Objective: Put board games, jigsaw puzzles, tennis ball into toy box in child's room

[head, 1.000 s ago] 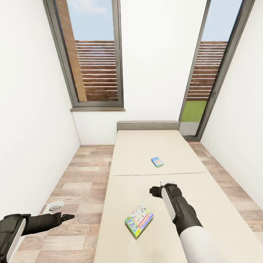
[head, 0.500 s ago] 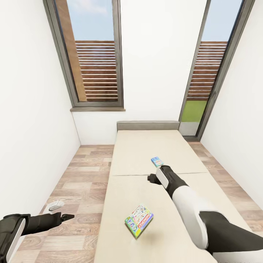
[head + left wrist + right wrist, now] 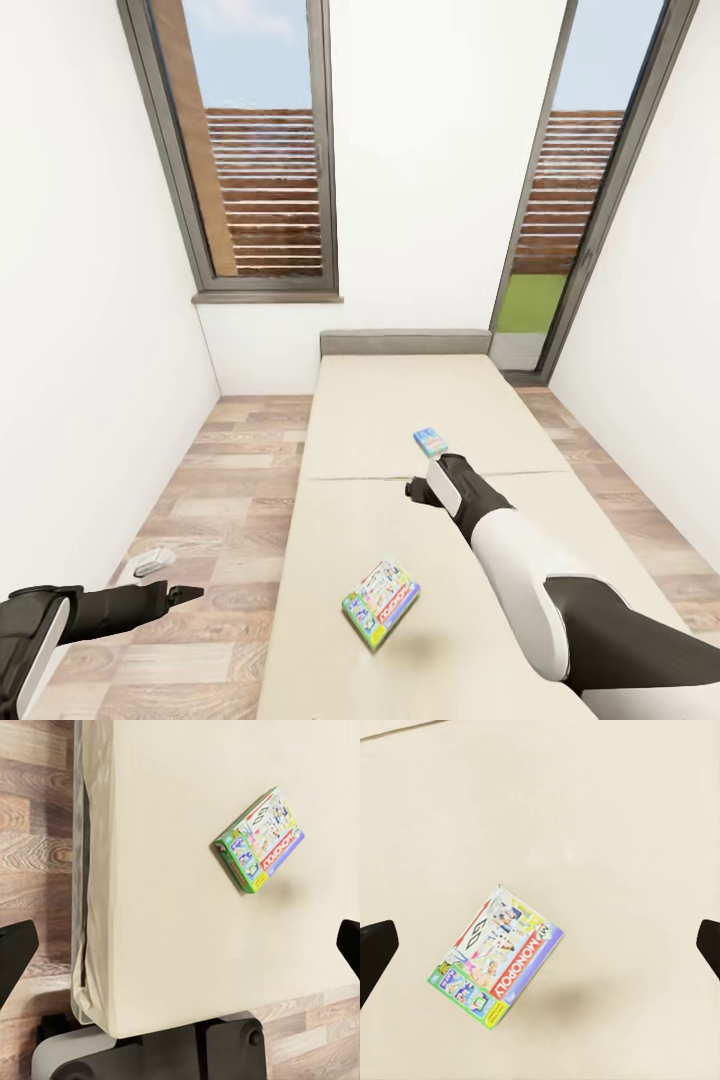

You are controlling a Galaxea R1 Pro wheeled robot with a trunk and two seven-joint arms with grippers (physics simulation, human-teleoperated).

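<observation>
The right gripper (image 3: 437,470) is reaching out over the plain beige mattress of the bed (image 3: 400,400), hanging well short of the far board game (image 3: 430,441), a small blue flat box lying beyond its tip. In the right wrist view its fingertips (image 3: 376,952) are standing wide apart at the frame edges, spread and empty, above a colourfully printed flat box (image 3: 495,956) whose long axis is running diagonally between them. This printed box is the near board game (image 3: 381,604), lying closer to the robot. The left gripper (image 3: 180,594) is hovering over the wooden floor, well apart from both; its fingertips (image 3: 15,952) are likewise spread. The right arm looks clearly better placed.
</observation>
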